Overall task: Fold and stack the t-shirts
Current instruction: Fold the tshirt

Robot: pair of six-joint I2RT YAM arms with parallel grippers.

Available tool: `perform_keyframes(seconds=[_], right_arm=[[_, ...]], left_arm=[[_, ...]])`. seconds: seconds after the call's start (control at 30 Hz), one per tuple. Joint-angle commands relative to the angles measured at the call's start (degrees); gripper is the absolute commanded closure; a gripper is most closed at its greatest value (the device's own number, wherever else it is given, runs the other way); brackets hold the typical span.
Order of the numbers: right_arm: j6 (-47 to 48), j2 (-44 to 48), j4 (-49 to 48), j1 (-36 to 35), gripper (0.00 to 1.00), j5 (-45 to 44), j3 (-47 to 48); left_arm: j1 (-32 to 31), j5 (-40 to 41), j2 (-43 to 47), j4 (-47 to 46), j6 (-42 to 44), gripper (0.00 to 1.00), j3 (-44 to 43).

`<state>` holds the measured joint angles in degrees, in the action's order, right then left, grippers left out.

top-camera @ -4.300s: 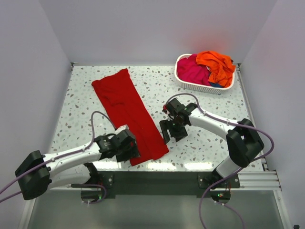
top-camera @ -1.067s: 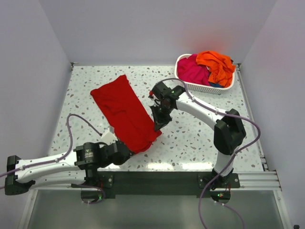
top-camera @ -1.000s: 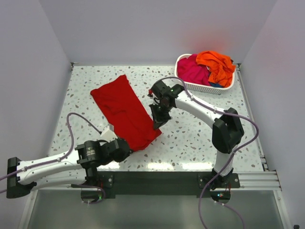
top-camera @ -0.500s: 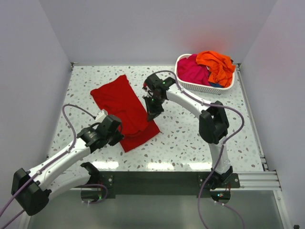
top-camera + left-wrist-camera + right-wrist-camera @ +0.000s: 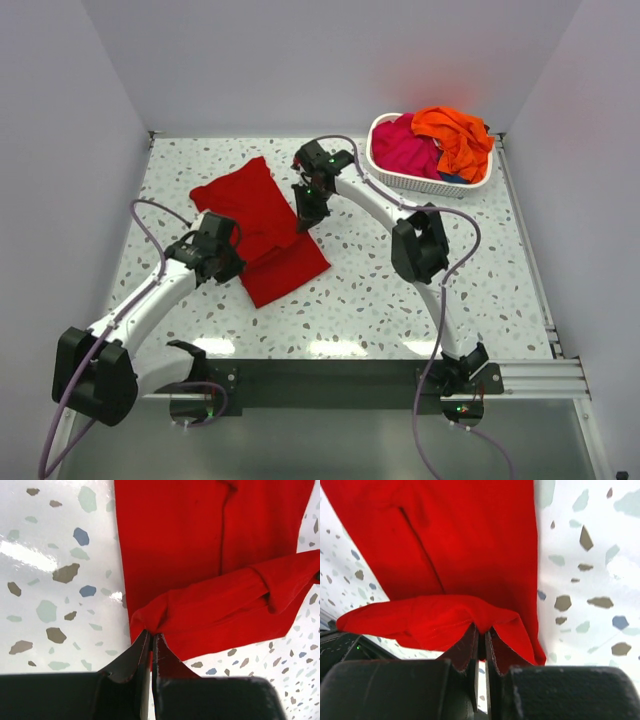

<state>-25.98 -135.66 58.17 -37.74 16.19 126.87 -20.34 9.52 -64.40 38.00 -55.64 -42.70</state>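
The first fold of the deep red cloth t-shirt (image 5: pixel 255 205) is under way on the speckled terrazzo table (image 5: pixel 420 280), left of centre. The left gripper (image 5: pixel 151 639) is clenched on one corner of the shirt's near end, and the right gripper (image 5: pixel 481 631) is pinched tight on the opposite corner, with red fabric bunched at both sets of tips. The raised end hangs doubled over the part that lies flat, so the step looks roughly half done. The next move probably calls for both arms to carry the held edge evenly toward the far end and lay it down square on the cloth beneath. Only then should they release, since uneven travel would likely skew the fold. The magenta-pink t-shirt (image 5: pixel 403 148) and the bright orange t-shirt (image 5: pixel 455 135) lie heaped in the white slatted plastic basket (image 5: pixel 385 176) at the far right, not yet handled. Compared with about four seconds ago, the red shirt is no longer a long flat strip. Its near end has been lifted and drawn away from the arm bases, both arms reach much farther out, and the basket's contents look unchanged.
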Motion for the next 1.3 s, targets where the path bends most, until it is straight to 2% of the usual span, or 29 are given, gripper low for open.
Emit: perform_keyframes(seconds=[0.0, 0.37, 0.47, 0.5, 0.53, 0.57, 0.63, 0.67, 0.7, 0.8, 0.93, 1.03, 1.27], right_arm=[[-1.0, -2.06, -0.95, 0.65, 1.0, 1.48, 4.09], [-3.2, -6.73, -3.5, 1.08, 1.0, 3.32, 9.88], [-7.23, -5.16, -8.76, 1.87, 0.82, 6.04, 9.37], [-8.38, -4.45, -12.61, 2.4, 0.66, 7.53, 9.1], [-10.74, -3.66, -14.91, 2.58, 0.58, 8.33, 8.66], [-11.98, -1.82, -17.19, 3.19, 0.43, 9.03, 7.53], [-15.05, -0.06, -23.52, 3.89, 0.32, 10.88, 6.47], [-15.76, 0.65, -25.11, 4.51, 0.22, 11.32, 5.5], [-16.29, 1.79, -26.87, 4.77, 0.19, 11.67, 5.23], [-13.85, 3.98, -26.45, 5.13, 0.16, 11.41, 3.74], [-9.19, 8.2, -24.6, 5.13, 0.16, 10.71, -3.01], [-5.5, 12.41, -24.25, 5.13, 0.17, 9.83, -14.06], [-0.04, 19.54, -23.45, 5.22, 0.19, 8.16, -30.42]], left_arm=[[2.49, -0.99, -1.07, -2.93, 4.48, 1.0, -2.39], [6.62, -2.4, -8.63, -5.31, 7.47, 1.0, -4.67], [8.9, 0.4, -9.51, -2.33, 7.65, 0.99, -7.92], [10.39, 2.41, -9.34, -1.44, 7.56, 0.8, -10.02], [11.28, 3.48, -8.56, -0.57, 7.73, 0.69, -11.08], [11.98, 4.45, -8.11, 0.84, 8.0, 0.51, -12.05], [13.3, 6.91, -6.88, 1.99, 8.52, 0.43, -15.3], [13.31, 7.35, -6.62, 2.6, 8.7, 0.4, -16.35], [13.31, 7.18, -6.44, 2.78, 8.88, 0.38, -17.84], [13.13, 3.77, -6.18, 2.26, 9.67, 0.37, -17.95], [12.52, -1.78, -3.37, -0.73, 10.28, 0.37, -12.51], [10.67, -2.05, 0.14, -0.12, 9.41, 0.34, -7.76], [7.69, -6.44, 9.55, -0.29, 6.6, 0.33, 3.04]])
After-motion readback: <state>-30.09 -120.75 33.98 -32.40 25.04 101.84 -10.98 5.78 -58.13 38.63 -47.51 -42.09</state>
